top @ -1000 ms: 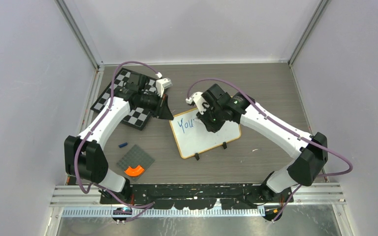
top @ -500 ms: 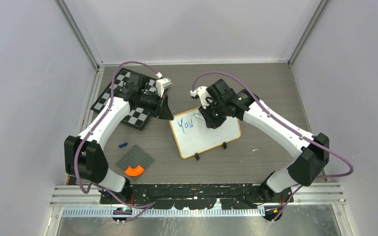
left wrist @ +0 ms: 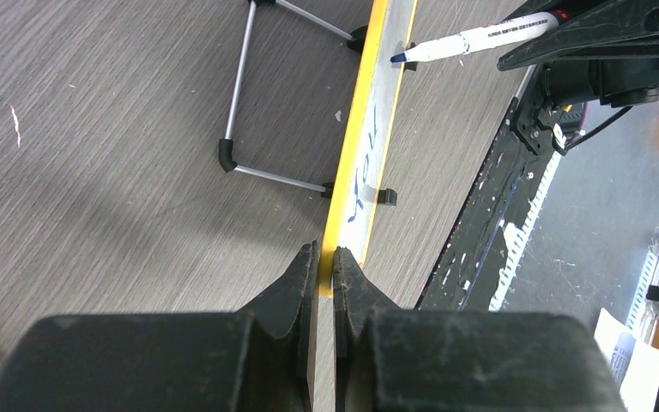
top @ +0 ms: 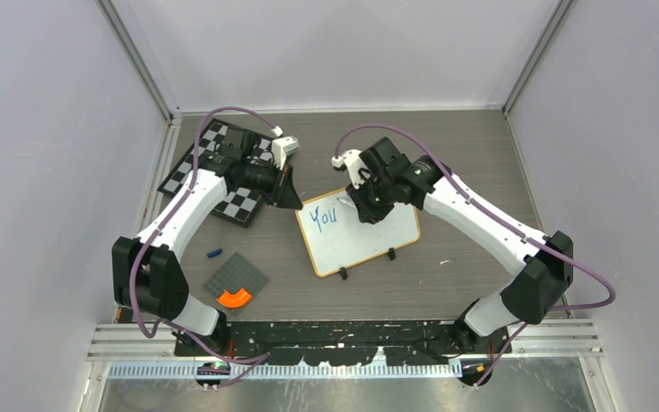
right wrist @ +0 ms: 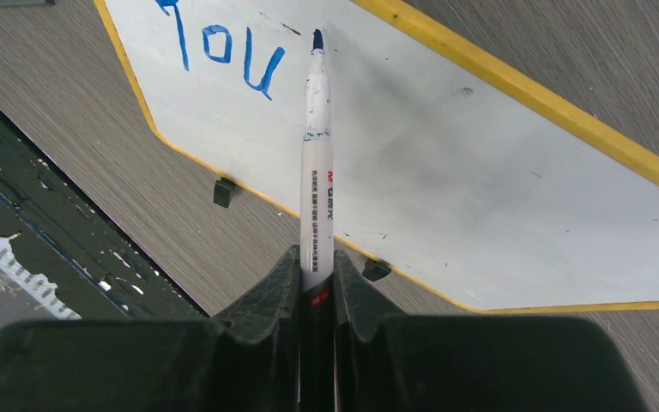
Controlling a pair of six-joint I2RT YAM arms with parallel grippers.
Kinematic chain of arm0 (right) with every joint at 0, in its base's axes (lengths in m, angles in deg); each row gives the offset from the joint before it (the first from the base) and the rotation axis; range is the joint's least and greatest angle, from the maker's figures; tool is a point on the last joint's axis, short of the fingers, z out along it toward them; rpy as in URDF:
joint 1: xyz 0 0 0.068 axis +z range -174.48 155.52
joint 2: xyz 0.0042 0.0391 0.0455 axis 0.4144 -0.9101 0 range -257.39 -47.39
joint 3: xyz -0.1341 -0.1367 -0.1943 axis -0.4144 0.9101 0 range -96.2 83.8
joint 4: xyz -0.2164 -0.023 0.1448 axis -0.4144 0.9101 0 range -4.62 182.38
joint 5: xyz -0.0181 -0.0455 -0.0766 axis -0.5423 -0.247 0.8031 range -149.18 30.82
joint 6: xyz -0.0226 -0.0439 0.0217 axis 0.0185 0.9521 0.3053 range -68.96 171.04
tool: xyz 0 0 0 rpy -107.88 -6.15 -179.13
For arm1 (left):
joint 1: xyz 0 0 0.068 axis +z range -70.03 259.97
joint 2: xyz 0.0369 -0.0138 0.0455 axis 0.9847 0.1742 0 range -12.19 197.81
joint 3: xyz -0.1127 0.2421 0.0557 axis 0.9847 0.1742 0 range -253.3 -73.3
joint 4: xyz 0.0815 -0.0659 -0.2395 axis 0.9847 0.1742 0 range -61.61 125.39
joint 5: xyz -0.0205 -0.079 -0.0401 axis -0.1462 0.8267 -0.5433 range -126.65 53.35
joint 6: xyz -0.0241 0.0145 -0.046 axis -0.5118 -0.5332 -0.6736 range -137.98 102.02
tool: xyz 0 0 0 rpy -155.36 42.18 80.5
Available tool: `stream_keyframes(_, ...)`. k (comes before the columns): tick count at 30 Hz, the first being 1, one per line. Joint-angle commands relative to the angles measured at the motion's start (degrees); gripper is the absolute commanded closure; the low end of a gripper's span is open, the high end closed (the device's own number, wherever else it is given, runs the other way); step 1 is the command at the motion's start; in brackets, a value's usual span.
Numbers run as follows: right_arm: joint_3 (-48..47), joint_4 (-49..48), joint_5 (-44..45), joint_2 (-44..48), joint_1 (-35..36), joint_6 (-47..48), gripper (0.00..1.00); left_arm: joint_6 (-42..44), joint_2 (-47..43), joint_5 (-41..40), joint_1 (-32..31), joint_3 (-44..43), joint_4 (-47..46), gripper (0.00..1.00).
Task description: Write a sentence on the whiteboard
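Top external view, with both wrist views: table (top: 463,154), walled on three sides; whiteboard (top: 369,240) near its centre, between the two arms, set askew to the table edges, black clip feet on its near edge; chessboard (top: 242,206) at far left, partly under the left arm; grey studded plate (top: 236,275) at near left, bearing an orange piece (top: 234,298); left gripper (left wrist: 326,253) closed on the whiteboard's frame at its far-left corner, steadying it; right gripper (right wrist: 316,257) clamped on a marker (right wrist: 317,137), tip bare and just past the last letter, contact with the surface not discernible; small blue item (top: 214,253), perhaps the cap, beside the plate.

Progress, as judged: one word, "You" (right wrist: 223,47), stands at the whiteboard's upper left; a sentence needs more, so the work is at an early stage.

Room: blank white runs right of the word to the frame, and the whole lower part is unwritten; the frame rim bounds each line; open tabletop lies right of the whiteboard.
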Motion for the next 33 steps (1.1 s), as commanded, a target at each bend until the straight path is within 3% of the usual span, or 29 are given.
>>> stream_keyframes(1, -0.6, -1.8, 0.46, -0.89, 0.2, 0.3, 1.0, 0.03, -0.32, -0.73, -0.39, 0.68, -0.84, 1.0)
stream_keyframes(17, 1.18, -0.64, -1.28, 1.13, 2.0, 0.46, 1.0, -0.09, -0.46, -0.84, -0.4, 0.74, -0.74, 1.0)
stream_keyframes(33, 2.8, -0.75, 4.0, 0.17, 1.97, 2.11, 1.0, 0.12, -0.63, -0.99, -0.39, 0.99, -0.77, 1.0)
